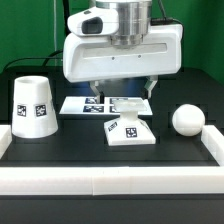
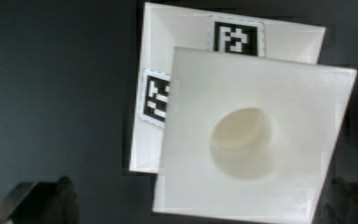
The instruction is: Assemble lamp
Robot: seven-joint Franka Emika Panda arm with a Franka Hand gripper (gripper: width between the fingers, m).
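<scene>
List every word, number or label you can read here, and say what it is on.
None: no words, digits or brand names are readable.
Only black-and-white square tags, which are patterns rather than text, on the shade, the base and the marker board.

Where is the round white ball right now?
In the exterior view, the bulb sits on the black table on the exterior view's right, apart from the square base in the middle.

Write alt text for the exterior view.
The end effector hangs open above a small square sloped white plastic base. A white tapered shade stands at the exterior view's left, a white ball-shaped bulb at its right.
</scene>
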